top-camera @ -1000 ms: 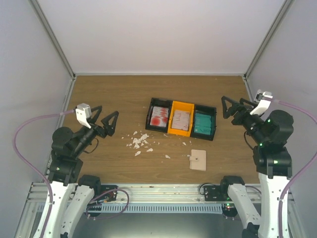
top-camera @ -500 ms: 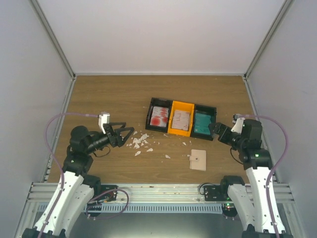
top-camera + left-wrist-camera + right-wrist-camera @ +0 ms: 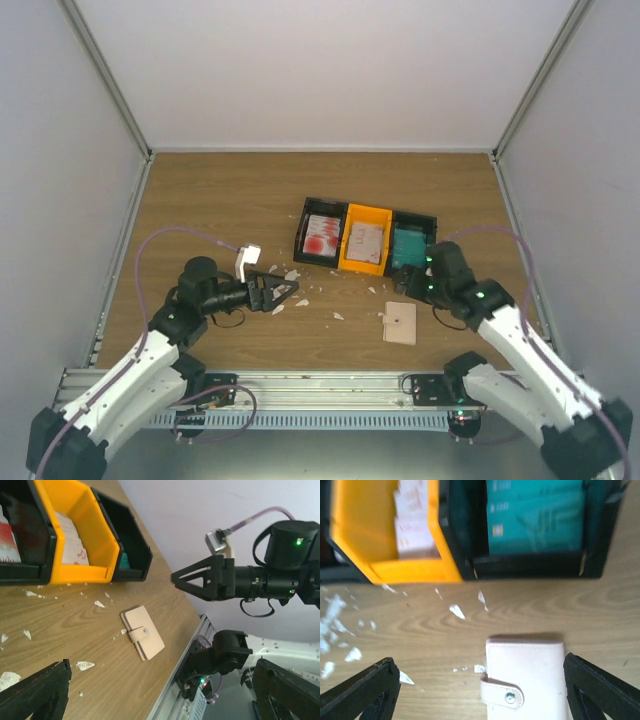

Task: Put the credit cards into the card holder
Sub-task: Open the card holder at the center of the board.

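The beige card holder [image 3: 400, 323] lies shut, snap tab fastened, on the wooden table near the front. It also shows in the left wrist view [image 3: 142, 639] and the right wrist view [image 3: 527, 680]. White cards with a red mark [image 3: 322, 236], grey-beige cards [image 3: 366, 241] and teal cards [image 3: 411, 247] lie in three bins behind it. My right gripper [image 3: 410, 281] is open and empty, just above and behind the holder [image 3: 480, 695]. My left gripper [image 3: 277, 293] is open and empty over the white scraps, left of the holder [image 3: 165, 700].
The cards sit in a black bin [image 3: 305, 228], an orange bin [image 3: 350, 262] and a second black bin [image 3: 432, 262] side by side. Small white scraps [image 3: 300, 284] are strewn left of the holder. Grey walls enclose the table, with a metal rail [image 3: 320, 380] at the front.
Both arms have swung down and inward. The left gripper moved right to the scraps. The right gripper moved left and down to just behind the card holder.
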{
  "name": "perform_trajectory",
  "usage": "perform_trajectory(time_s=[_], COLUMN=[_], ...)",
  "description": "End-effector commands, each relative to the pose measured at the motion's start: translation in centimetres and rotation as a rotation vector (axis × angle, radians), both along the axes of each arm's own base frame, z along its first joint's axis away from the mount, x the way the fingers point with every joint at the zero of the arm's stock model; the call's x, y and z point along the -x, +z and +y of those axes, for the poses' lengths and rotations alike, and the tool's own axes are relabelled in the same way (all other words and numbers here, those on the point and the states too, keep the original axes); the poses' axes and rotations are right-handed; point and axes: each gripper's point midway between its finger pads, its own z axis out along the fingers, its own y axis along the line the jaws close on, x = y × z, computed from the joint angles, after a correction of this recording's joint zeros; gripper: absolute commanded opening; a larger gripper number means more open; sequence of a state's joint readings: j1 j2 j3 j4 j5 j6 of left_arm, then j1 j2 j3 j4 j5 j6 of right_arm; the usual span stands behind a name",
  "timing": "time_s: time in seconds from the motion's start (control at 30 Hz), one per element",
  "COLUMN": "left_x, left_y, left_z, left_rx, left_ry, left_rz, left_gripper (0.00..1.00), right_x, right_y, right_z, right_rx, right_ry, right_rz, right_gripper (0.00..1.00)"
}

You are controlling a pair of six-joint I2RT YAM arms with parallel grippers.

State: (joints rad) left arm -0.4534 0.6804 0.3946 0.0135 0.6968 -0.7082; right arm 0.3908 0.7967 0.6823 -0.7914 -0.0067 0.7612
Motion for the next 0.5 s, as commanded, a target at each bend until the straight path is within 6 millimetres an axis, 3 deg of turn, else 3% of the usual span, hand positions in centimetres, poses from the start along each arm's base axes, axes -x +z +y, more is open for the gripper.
perform_trajectory(time_s=[0.0, 0.2, 0.3, 0.47], left_x=[-0.7, -1.1, -1.1, -1.4], left_y=[0.2, -0.9, -1.6, -2.9], left_z=[-0.9, -1.2, -1.7, -2.7], left_rx=[0.001, -0.04, -0.046, -0.073], left_ry=[0.016, 0.02, -0.008, -0.029], left_rz=[-0.048, -0.045, -0.024, 0.029], left_gripper=[0.99, 0.99, 0.99, 0.99], right_x=[0.2, 2.0, 3.1, 4.1], right_y=[-4.0, -9.2, -11.2, -13.2], right_z=[0.6, 0.4, 0.6, 3.1], right_rx=[0.105, 0.141, 0.122, 0.003], right_ry=[-0.083, -0.074, -0.059, 0.034], right_rz=[0.098, 0.223, 0.265, 0.321], right_gripper=[0.91, 0.89, 0.84, 0.7])
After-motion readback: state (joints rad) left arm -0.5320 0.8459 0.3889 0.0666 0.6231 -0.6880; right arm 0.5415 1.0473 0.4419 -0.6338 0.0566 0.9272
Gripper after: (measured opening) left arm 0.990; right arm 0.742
